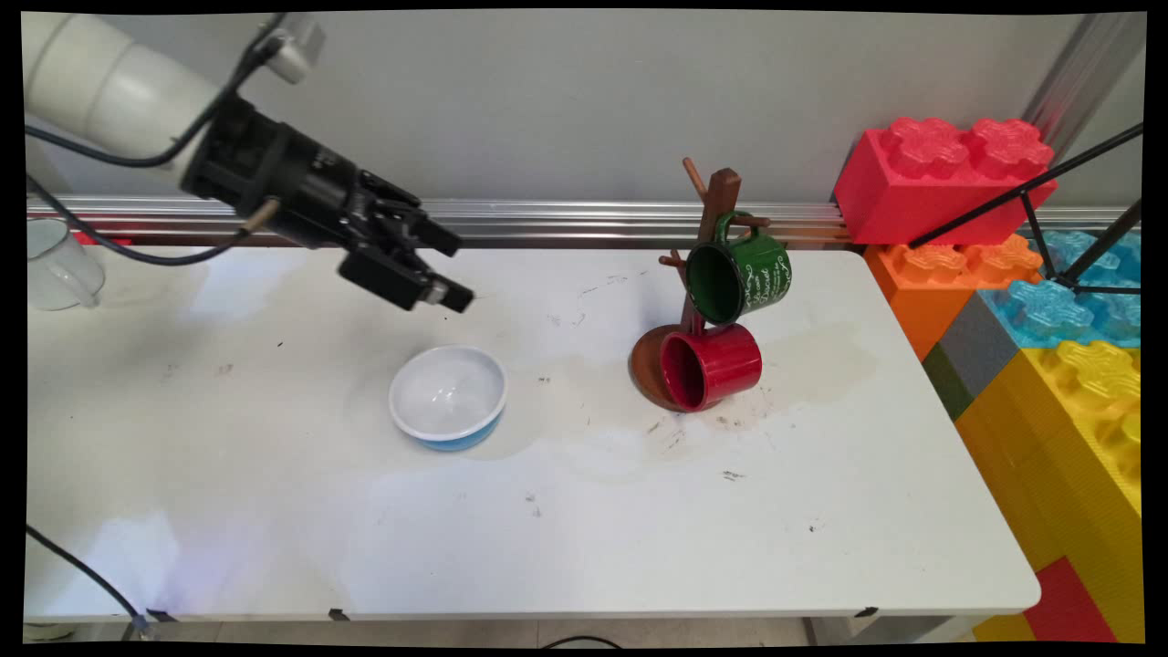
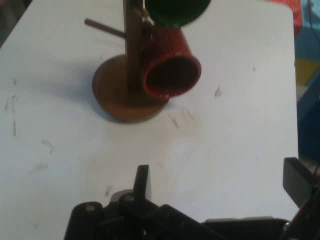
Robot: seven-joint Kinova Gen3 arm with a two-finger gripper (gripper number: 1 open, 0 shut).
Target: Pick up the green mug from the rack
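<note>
A: Biggest first: white desk [image 1: 639, 529], stained and scuffed, with stacked toy bricks [image 1: 1031, 301] off its right end. Above the left half, gripper [image 1: 452, 274] in the air, aimed right; fingers [image 2: 142, 181] apart, nothing between them.

B: Next down?

A: Wooden mug tree [image 1: 707, 265] right of centre, round base on the desk. Green mug [image 1: 737, 278] hung on an upper peg, red mug [image 1: 710, 367] low down, mouth toward the camera, touching the base. Blue-and-white bowl [image 1: 448, 395] just below the gripper, empty. Clear jug [image 1: 59, 265] at the far left edge.

B: Risks?

A: Probably tipping the tree: narrow post, two mugs on one side, so a sideways knock from a finger could topple it. Could also unhook the green mug. Dangling cables [image 1: 109, 246] may drag across the jug.

B: Writing?

A: White script on the green mug, too small to read.
</note>
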